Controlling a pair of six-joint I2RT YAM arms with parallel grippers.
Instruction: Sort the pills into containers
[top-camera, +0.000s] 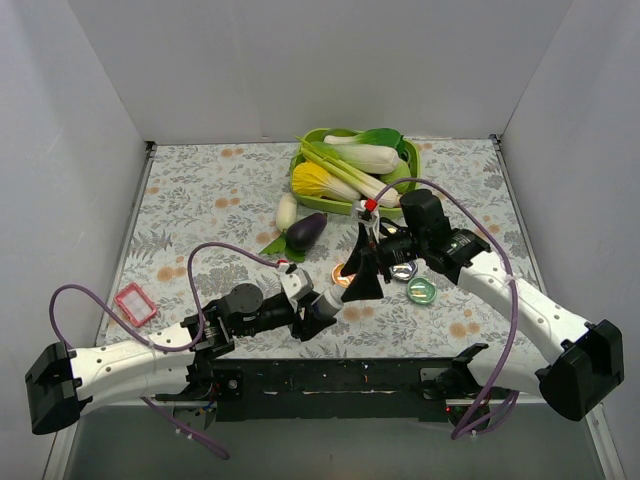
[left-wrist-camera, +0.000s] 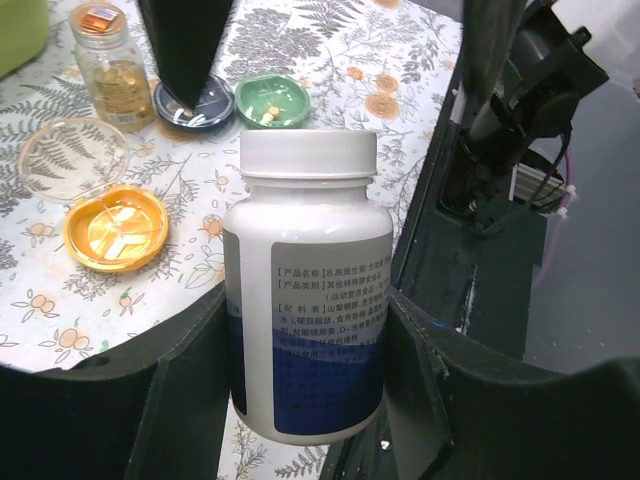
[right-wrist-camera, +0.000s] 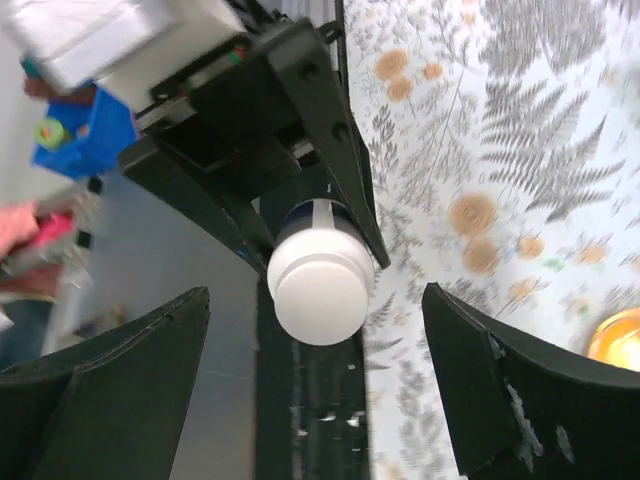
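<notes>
White walls box in a flower-print surface. The left fingers clench a white pill bottle with its cap on, aimed toward 2 o'clock in the top view. The right fingers are spread wide on either side of that cap, touching nothing. In the left wrist view the orange dish lies at the bottle's 9 o'clock, with the blue dish and green dish nearer 12. This looks like the uncapping step. Next, the right fingers should close on the cap and twist.

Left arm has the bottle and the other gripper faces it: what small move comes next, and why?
Probably the right gripper should advance and close on the white cap. The left gripper holds the bottle with its cap on, and the right jaws stand wide open facing it, not touching.
</notes>
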